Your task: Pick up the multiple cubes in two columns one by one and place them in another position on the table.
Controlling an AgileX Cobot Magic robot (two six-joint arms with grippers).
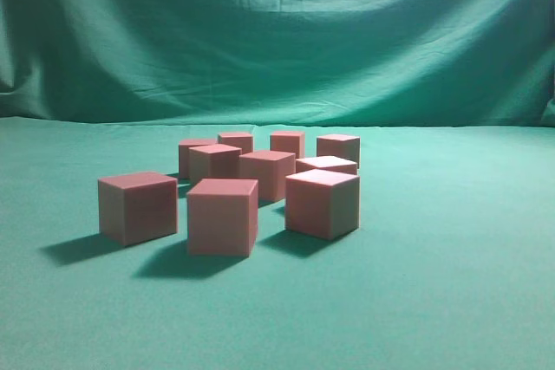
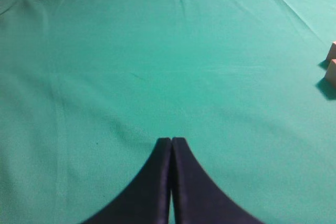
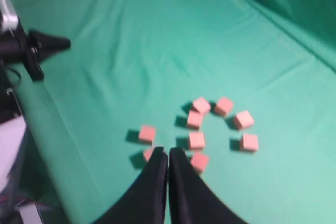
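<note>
Your cubes [image 1: 222, 214] sit clustered at the centre of the frame on the tabletop [image 1: 451, 301]. Both the left gripper [image 2: 171, 140] and right gripper [image 3: 168, 150] have their fingers pressed together, holding nothing

Ten cubes [image 1: 222, 214] clustered mid-table [image 1: 451, 301] — three in front, rest behind; draped green backdrop [image 1: 277, 32] beyond.

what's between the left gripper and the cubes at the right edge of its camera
Only bare table. The left wrist view shows nothing between the shut left gripper and the cubes.
</note>
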